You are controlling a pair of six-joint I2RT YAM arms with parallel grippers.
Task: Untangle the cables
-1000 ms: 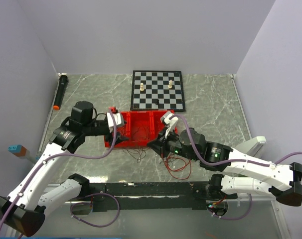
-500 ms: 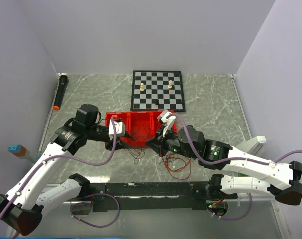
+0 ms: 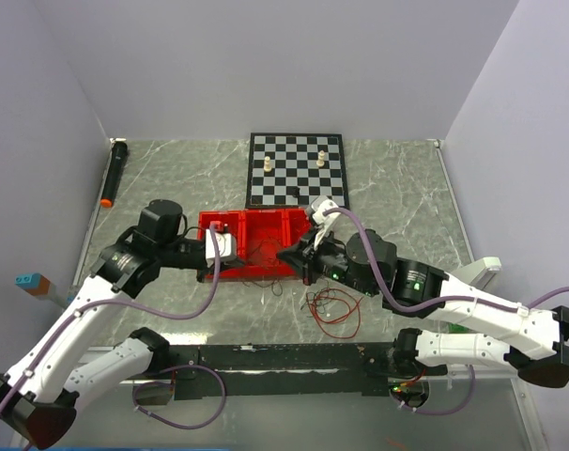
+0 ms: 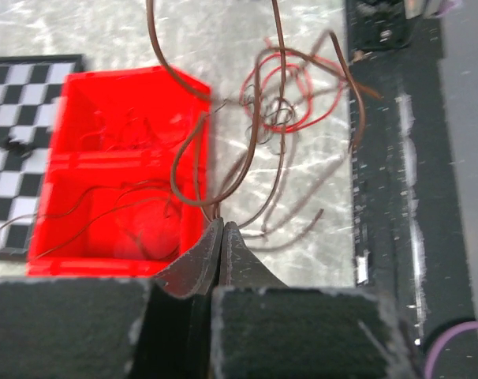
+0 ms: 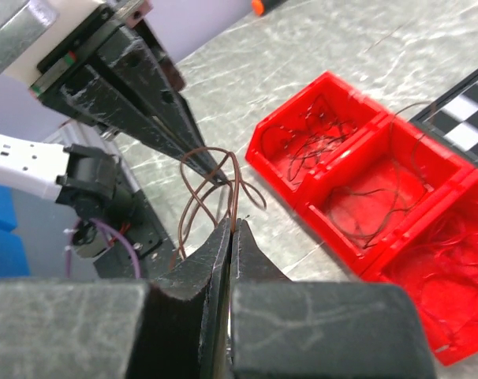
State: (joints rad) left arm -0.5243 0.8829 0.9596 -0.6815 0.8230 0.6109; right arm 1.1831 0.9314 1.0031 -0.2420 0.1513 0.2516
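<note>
Closest to the arm bases, the loose part of the cables [image 3: 333, 311], mostly red loops, lies on the tabletop [image 3: 407, 202]. Just past that, the left hand [image 4: 222, 230] and right hand [image 5: 230, 229] are both pinched tight on thin brown wire from the bunch. Behind them is the red bin [image 4: 97, 264] with more strands inside, then the chessboard [image 3: 296, 169].

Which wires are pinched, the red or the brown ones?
The brown wires: left gripper and right gripper both pinch them; the red loops lie free on the table.
</note>
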